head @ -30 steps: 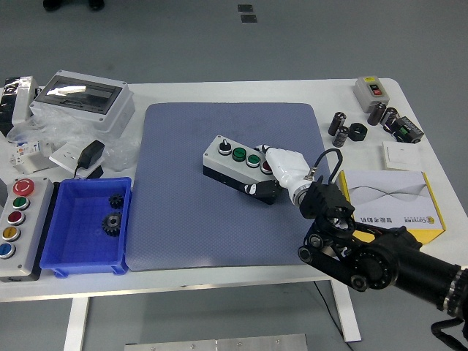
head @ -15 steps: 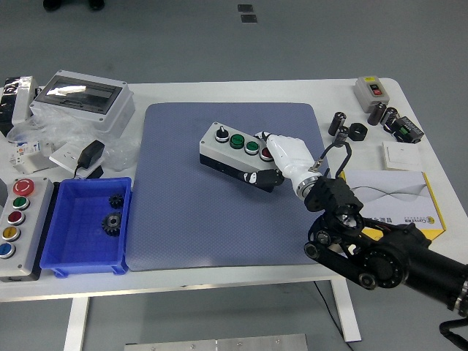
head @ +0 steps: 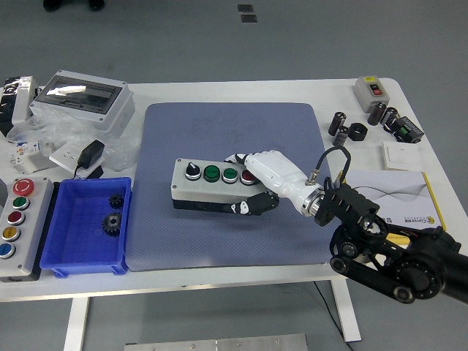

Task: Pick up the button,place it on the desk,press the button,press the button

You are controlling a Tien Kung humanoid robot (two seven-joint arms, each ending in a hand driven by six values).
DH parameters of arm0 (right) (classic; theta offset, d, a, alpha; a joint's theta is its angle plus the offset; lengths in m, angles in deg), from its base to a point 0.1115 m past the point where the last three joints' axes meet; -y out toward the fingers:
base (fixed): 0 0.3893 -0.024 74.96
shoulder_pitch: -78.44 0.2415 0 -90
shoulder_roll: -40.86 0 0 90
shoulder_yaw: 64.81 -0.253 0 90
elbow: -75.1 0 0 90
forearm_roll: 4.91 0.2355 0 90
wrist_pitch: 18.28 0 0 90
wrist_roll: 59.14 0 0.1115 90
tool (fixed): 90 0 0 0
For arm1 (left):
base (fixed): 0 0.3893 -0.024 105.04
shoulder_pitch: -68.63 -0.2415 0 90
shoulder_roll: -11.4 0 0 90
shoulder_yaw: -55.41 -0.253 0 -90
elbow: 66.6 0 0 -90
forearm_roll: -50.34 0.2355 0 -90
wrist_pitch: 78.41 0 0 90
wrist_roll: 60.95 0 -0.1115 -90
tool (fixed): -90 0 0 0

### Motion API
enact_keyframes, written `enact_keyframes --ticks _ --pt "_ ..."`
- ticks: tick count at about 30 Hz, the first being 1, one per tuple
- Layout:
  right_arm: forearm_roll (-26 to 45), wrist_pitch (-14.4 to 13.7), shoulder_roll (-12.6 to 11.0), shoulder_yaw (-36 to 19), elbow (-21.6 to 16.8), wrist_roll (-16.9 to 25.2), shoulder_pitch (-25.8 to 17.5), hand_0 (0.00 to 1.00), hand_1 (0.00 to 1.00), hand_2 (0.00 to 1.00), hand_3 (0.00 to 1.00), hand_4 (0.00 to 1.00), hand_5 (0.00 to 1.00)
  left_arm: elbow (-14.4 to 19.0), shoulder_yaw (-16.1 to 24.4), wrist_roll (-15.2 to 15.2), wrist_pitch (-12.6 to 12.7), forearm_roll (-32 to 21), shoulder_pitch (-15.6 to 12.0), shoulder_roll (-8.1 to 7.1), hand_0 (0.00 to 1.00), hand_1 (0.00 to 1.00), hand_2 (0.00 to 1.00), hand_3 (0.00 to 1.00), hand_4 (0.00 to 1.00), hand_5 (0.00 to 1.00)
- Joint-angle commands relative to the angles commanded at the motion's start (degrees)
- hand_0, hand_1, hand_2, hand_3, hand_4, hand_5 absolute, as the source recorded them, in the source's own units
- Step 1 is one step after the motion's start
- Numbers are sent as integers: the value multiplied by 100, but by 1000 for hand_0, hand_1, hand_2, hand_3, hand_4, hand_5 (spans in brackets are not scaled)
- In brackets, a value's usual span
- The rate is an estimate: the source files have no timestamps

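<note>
Grey button box (head: 208, 186) gripped between right-hand fingers (head: 248, 206).

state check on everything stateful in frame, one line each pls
button box: above the blue mat, right end gripped, four controls facing up
right hand: shut on the button box, thumb under its front edge
blue bin: open-topped, holds two gears
grey enclosure: clear lid closed
five-button station: flat at the table's left edge, untouched
yellow-edged box: closed, flat
left hand: not in view
</note>
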Motion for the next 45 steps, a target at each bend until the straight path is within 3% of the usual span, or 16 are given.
enact_keyframes --ticks 10,24,25,30,31,36,37,42,43,45 --pt "-140 -21 64 81 372 8 -92 238 339 348 416 189 2 0 8 -2 1 13 -7 5 619 610 549 598 609 228" --pt "-114 83 57 17 381 25 -116 277 357 353 427 209 2 0 9 -38 3 -10 16 0 619 610 550 600 615 238" --pt "-107 93 55 8 376 26 -117 382 425 382 469 278 2 0 13 -40 4 -9 17 -1 619 610 550 600 615 240" --pt "-22 171 33 -70 339 74 -153 382 425 382 469 278 2 0 32 -65 5 -10 18 -2 619 610 550 600 615 240" --pt "-5 179 28 -80 332 84 -160 653 639 583 618 432 2 0 34 -66 4 -8 17 -2 619 610 559 612 624 294" --pt "51 197 11 -111 298 125 -185 653 639 583 618 432 2 0 36 -69 2 -6 13 0 619 610 559 612 624 294" --pt "55 200 9 -113 295 129 -187 782 734 711 695 372 2 0 37 -69 2 -4 13 0 619 610 563 618 637 343" --pt "75 194 1 -95 310 143 -184 782 734 711 695 372 2 0 38 -66 -1 3 16 3 619 610 563 618 637 343" --pt "77 195 1 -90 317 142 -184 827 780 792 775 495 2 0 41 -64 -2 6 16 4 618 610 570 630 660 419" --pt "79 199 -2 -82 322 140 -185 827 780 792 775 495 2 0 44 -59 -3 11 15 5 618 610 570 630 660 419"
